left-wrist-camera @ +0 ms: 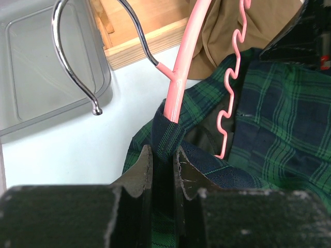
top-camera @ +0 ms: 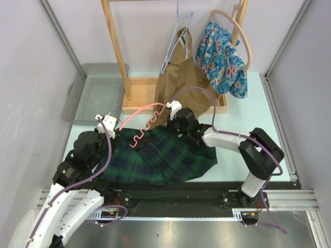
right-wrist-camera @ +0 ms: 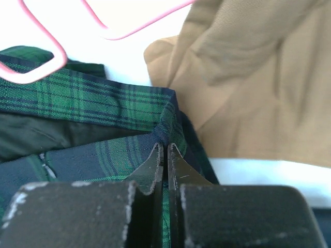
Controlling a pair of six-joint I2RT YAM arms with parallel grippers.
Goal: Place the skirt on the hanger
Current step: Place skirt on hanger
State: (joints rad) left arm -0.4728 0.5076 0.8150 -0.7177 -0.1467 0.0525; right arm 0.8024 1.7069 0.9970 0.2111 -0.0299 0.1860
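Observation:
The green and navy plaid skirt point(top-camera: 160, 157) lies spread on the table between the arms. A pink hanger point(top-camera: 142, 121) with a wavy lower bar and a metal hook point(left-wrist-camera: 67, 57) lies across its waistband. One pink hanger arm point(left-wrist-camera: 178, 77) runs down into a fold of the skirt point(left-wrist-camera: 279, 129). My left gripper point(left-wrist-camera: 164, 150) is shut on that fold at the skirt's left end point(top-camera: 118, 133). My right gripper point(right-wrist-camera: 165, 145) is shut on the waistband corner of the skirt point(right-wrist-camera: 88, 95), at the skirt's far right side point(top-camera: 172, 129).
A wooden rack point(top-camera: 139, 98) stands behind the skirt. On it hang a tan garment point(top-camera: 181, 82), a floral garment point(top-camera: 222, 57) and a bare wire hanger point(top-camera: 173, 41). A grey plastic bin point(top-camera: 95, 93) sits at the back left.

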